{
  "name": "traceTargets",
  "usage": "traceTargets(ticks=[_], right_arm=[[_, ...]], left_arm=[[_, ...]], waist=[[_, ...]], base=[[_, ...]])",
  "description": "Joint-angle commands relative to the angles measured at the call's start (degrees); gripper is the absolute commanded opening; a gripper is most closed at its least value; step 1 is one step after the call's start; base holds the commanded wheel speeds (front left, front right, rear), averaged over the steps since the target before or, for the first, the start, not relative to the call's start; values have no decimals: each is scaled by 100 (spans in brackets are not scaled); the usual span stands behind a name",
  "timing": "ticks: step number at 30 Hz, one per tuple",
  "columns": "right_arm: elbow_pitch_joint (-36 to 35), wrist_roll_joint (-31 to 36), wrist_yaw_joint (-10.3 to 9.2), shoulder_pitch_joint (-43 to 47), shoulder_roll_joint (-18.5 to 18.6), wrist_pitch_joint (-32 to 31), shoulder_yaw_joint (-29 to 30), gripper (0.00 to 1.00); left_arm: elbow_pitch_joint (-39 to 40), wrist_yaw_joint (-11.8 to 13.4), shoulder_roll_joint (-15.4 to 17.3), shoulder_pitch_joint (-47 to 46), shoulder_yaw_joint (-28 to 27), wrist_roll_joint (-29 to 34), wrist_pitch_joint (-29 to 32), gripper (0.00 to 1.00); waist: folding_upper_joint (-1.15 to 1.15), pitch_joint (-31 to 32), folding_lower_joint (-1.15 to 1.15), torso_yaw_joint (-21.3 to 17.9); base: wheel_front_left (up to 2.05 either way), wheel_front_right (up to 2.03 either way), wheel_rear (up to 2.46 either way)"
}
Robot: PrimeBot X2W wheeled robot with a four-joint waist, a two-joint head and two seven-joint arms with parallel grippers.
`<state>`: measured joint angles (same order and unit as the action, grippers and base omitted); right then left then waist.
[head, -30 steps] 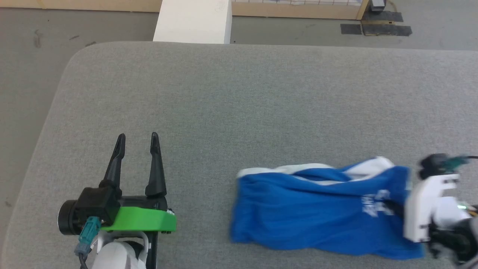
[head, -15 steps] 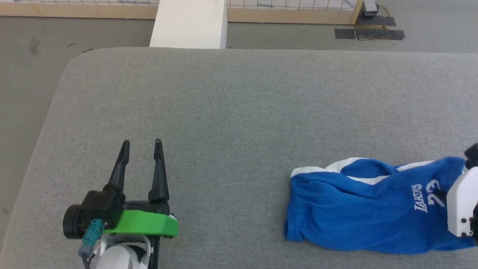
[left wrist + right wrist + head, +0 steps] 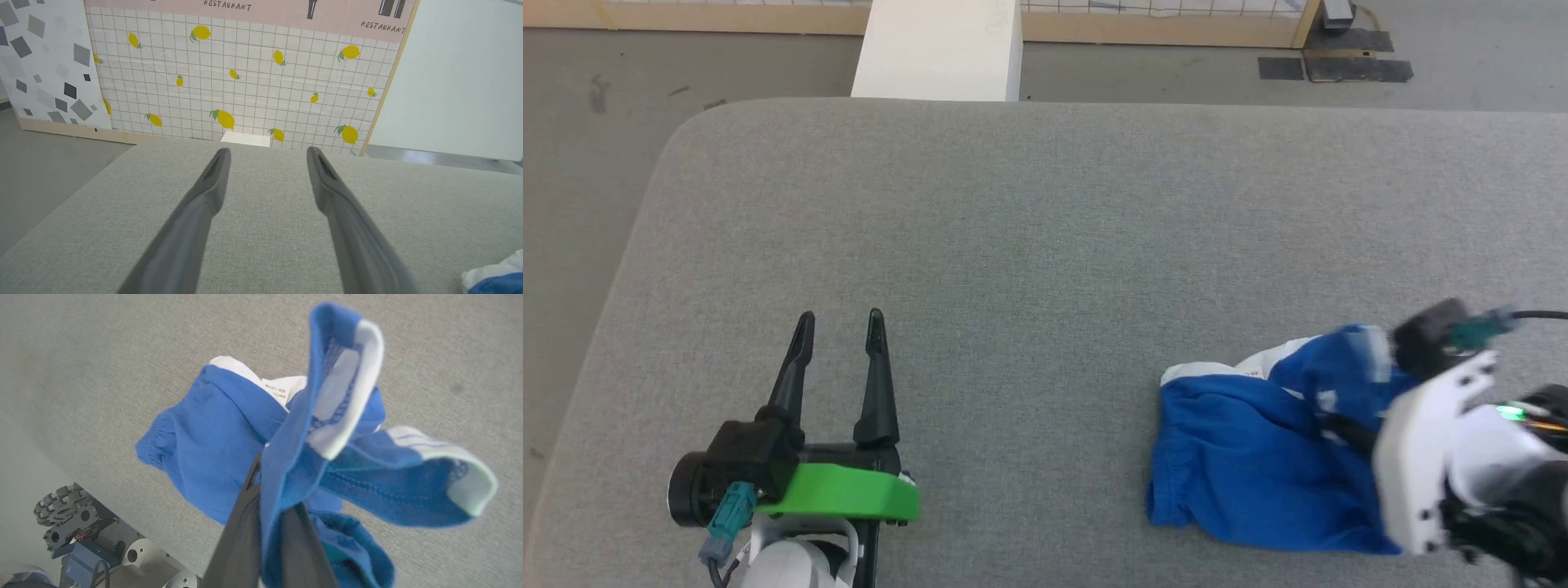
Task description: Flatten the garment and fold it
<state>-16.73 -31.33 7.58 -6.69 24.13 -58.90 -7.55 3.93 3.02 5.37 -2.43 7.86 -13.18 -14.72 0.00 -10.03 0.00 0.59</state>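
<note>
On the head view, the royal blue jersey sports garment with white trim bands [image 3: 1241, 457] no longer lies stretched out on the grey fabric-covered table [image 3: 1013, 245]. A moment ago its right end was flat, with the white print facing up. Now that end is bunched and pulled up off the table, and I cannot read the print. The garment's left edge stays about where it was, near the table's front right. My right end effector [image 3: 1343, 429] is buried in the raised cloth and clamped on it. My left end effector [image 3: 840, 327] has not moved from the front left, well apart from the garment, with its two dark fingers spread and nothing between them.

On the left wrist view, those fingers [image 3: 212, 183] point across bare table. Just a white-and-blue corner of the garment shows at the lower right edge.

On the right wrist view, the dark fingers [image 3: 241, 522] pinch a fold of blue cloth. A leg opening with its white band [image 3: 347, 396] hangs loose above them, and a small white tag [image 3: 280, 390] shows at the waist, which rests on the table.

I judge this a lift to fold the cloth's right end over to the left, onto the rest. Folding is under way.
</note>
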Motion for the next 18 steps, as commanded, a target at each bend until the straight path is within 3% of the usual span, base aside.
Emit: traceTargets(ticks=[1, 10, 18], right_arm=[[-8, -6, -9, -153, -124, 72, -178, 0], [810, 229, -9, -584, -560, 511, -1081, 0], [1872, 406, -9, -811, -954, 1031, -1319, 0]], left_arm=[[-25, -31, -18, -61, -10, -27, -28, 100], [-71, -66, -54, -80, -17, -57, -28, 100], [-94, -80, -90, -92, -5, -69, -28, 100]], waist=[[0, -23, 0, 26], [0, -99, 0, 140], [0, -124, 0, 170]], base=[[0, 0, 0], [0, 0, 0], [0, 0, 0]])
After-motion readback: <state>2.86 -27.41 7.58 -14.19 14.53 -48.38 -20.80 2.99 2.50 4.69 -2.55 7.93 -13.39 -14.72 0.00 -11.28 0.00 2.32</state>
